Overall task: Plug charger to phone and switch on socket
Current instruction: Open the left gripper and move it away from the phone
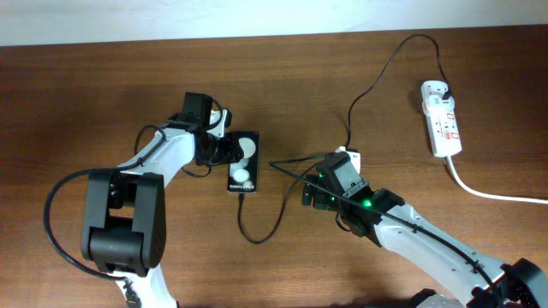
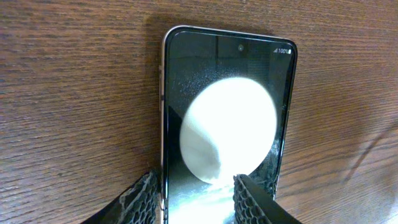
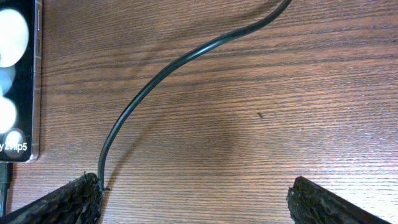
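White arms with black joints and cables; left pincer black, knurled.

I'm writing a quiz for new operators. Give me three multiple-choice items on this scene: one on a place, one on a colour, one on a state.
1. Where on the table does the socket lie? A far right; B near left; C middle.
2. What colour is the socket? A black; B white; C blue.
3. How does the right gripper stand? A shut on the socket; B shut, empty; C open.
Key: 1 A, the overhead view shows it near the right edge; 2 B, its body is white with red marks; 3 C, its fingers stand wide apart.
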Robot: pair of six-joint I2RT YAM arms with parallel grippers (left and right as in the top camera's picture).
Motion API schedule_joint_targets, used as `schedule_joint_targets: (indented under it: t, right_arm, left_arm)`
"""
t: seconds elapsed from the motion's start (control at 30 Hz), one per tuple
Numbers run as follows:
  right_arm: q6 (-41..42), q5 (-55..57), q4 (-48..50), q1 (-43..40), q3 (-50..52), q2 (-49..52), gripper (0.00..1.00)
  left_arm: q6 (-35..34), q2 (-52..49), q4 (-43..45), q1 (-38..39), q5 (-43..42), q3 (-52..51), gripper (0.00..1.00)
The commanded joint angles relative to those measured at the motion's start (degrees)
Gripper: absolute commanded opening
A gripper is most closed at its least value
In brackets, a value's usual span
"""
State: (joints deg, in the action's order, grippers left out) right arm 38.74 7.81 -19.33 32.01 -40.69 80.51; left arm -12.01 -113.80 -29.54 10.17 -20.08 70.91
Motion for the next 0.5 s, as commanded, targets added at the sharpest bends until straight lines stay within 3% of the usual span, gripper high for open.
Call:
schedule_joint_targets:
  t: [0.0,0.33,0.47]
  right_arm:
    - [-0.42,-0.09,0.02,-0.22,0.07,-0.48,0.99]
    - [-0.42,-0.09,0.02,-0.22,0.07,-0.48,0.99]
    - [-0.42,-0.09,0.02,-0.22,0.07,-0.48,0.99]
  left_arm:
    - [0.72,-0.42,-0.61,-0.04,0.81,-0.39,0.42]
    - [0.68,-0.42,-2.97,-0.04,-4.55,-0.39,0.39]
    - [0.68,-0.42,-2.89,-0.22,-4.07,-0.39,0.51]
